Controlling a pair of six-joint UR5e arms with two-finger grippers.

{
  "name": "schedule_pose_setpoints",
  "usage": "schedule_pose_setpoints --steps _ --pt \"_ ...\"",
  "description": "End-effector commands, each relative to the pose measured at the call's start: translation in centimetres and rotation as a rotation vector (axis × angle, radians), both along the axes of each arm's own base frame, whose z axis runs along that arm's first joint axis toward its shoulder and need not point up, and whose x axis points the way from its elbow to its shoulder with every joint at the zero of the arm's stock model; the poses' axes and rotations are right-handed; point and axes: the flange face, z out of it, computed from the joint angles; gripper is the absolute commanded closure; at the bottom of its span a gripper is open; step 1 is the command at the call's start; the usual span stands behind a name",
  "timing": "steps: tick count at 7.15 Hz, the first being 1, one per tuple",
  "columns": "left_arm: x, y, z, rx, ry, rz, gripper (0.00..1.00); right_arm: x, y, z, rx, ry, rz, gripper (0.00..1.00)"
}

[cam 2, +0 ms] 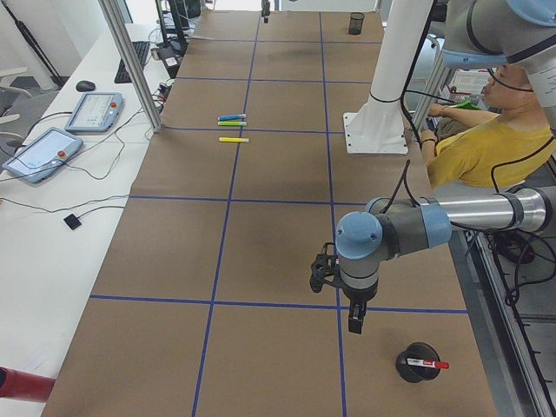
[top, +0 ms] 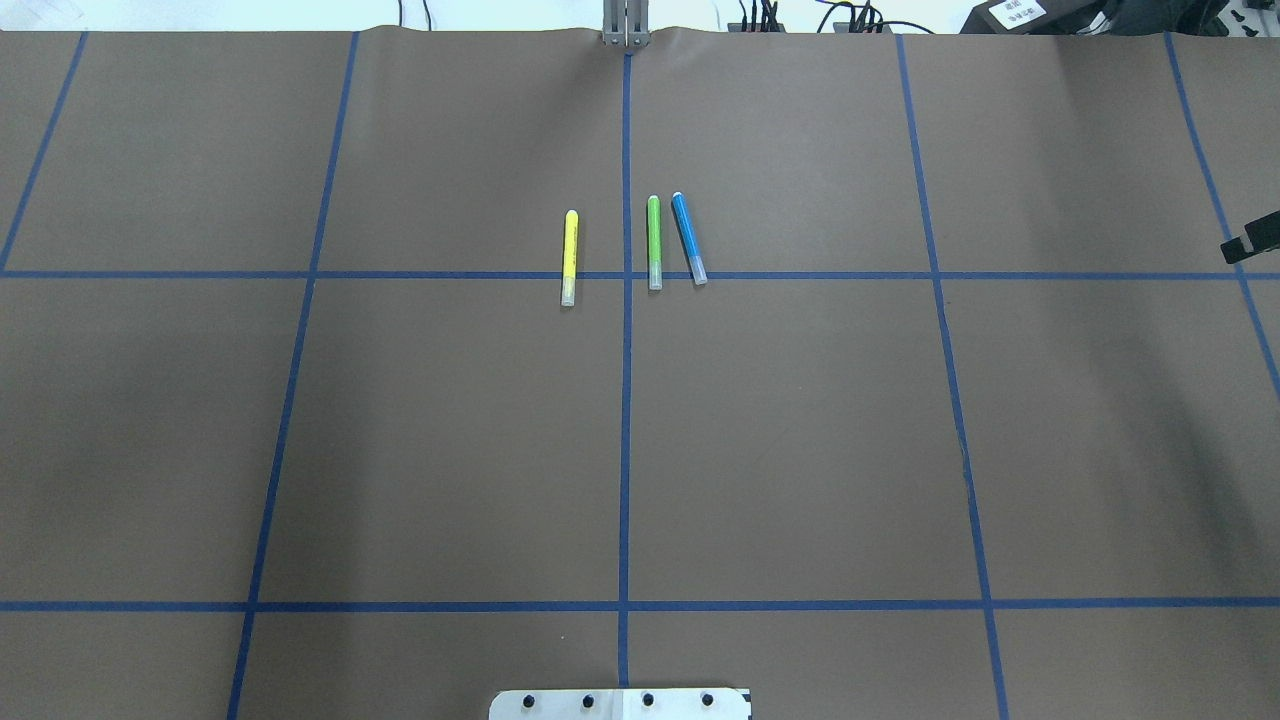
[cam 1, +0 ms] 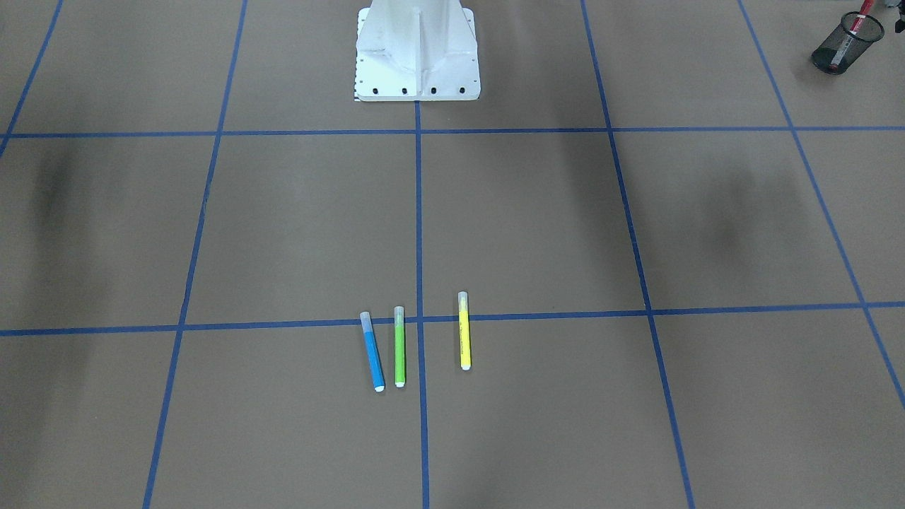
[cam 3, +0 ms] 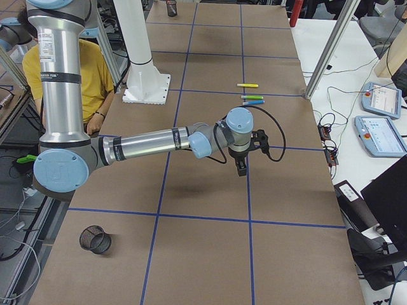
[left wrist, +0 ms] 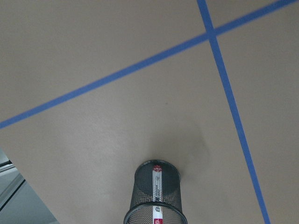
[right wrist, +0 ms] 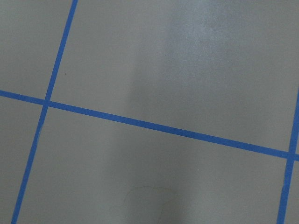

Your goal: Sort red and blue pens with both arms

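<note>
The blue pen [cam 1: 372, 351] [top: 688, 238] lies flat on the brown table, next to a green marker [cam 1: 399, 346] and a yellow marker [cam 1: 464, 330]. The red pen [left wrist: 157, 186] [cam 1: 852, 35] stands inside a black mesh cup [left wrist: 154, 196] [cam 2: 417, 363] near the table's left end. My left gripper [cam 2: 356, 326] hangs just above and beside that cup; I cannot tell if it is open or shut. My right gripper [cam 3: 241, 170] hovers over the table about one grid cell from the markers, toward the right end, and I cannot tell its state either. Neither wrist view shows fingers.
A second mesh cup [cam 3: 95, 240], empty, stands at the table's right end. The white pedestal [cam 1: 417, 53] sits at the robot's side. A person in a yellow shirt [cam 2: 478, 148] sits behind it. Tablets [cam 3: 381, 98] and cables lie on the side bench.
</note>
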Motion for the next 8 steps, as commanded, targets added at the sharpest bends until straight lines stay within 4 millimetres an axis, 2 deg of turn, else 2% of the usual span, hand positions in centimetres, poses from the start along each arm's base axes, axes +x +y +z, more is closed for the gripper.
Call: schedule_pose_setpoints --steps 1,3,4,5,7,8 --pt "-0.5 -4.8 -3.6 -0.081 0.064 -0.264 0.0 -2.1 -1.5 -2.5 -0.007 -0.018 0.008 0.01" --pt "-0.9 -10.0 -7.3 -0.043 0.08 -0.363 0.0 -7.8 -3.9 -8.5 -0.069 -0.069 0.045 0.01" --pt "-0.9 -11.2 -7.1 -0.038 0.081 -0.36 0.0 -11.1 -4.7 -11.4 -0.101 -0.093 0.053 0.01" --pt "-1.0 -11.4 -7.1 -0.031 0.082 -0.356 0.0 -14.6 -5.3 -14.7 -0.129 -0.11 0.062 0.01" --pt "-0.6 -11.5 -7.2 -0.03 0.087 -0.345 0.0 -24.6 -5.5 -20.7 -0.152 -0.093 0.102 0.01" --pt "-0.6 -11.5 -7.1 -0.031 0.093 -0.344 0.0 -28.5 -6.3 -22.8 -0.137 -0.084 0.095 0.01"
